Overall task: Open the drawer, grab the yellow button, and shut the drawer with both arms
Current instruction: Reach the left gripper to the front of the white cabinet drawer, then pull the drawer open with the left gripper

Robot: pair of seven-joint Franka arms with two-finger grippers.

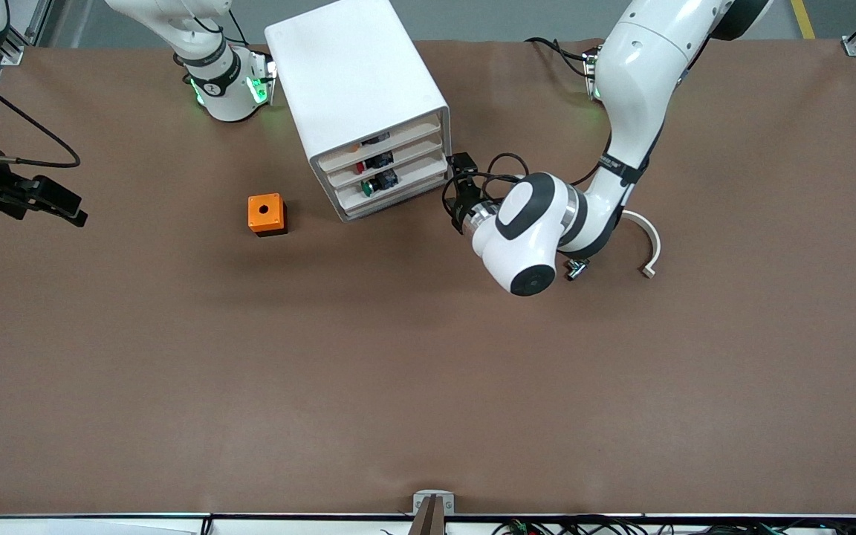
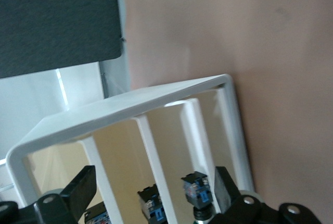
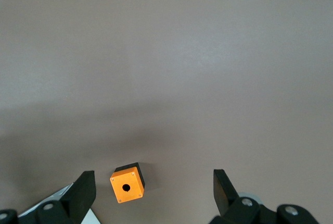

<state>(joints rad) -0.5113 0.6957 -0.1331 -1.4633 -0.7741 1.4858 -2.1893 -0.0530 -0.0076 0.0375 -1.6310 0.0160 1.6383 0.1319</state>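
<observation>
Front view read as a clock dial. White box-shaped cabinet (image 1: pixel 357 82) at twelve o'clock on the brown table (image 1: pixel 428 386), three stacked trays facing the camera. Topmost drawer (image 1: pixel 398 140) pushed in, flush with the two below. Inside it, toward the right arm's end, a faint orange speck, probably the cap of the button (image 1: pixel 354 148), beside a dark shape too small to make out. Red-capped switch (image 1: pixel 360 169) one tray down, green-capped switch (image 1: pixel 366 189) in the lowest.

Left gripper (image 1: pixel 462 172) near one o'clock, low, just beside the cabinet's front corner toward the left arm's end, fingers (image 2: pixel 78 188) spread wide and holding nothing, with the tray fronts between them in the left wrist view. Small dark lettering on the left forearm, unreadable.

Right gripper (image 1: pixel 56 204) waiting at nine o'clock over the table's edge, spread wide (image 3: pixel 153 190), empty. Orange cube with a hole (image 1: pixel 266 214) at ten o'clock, nearer the camera than the cabinet.
</observation>
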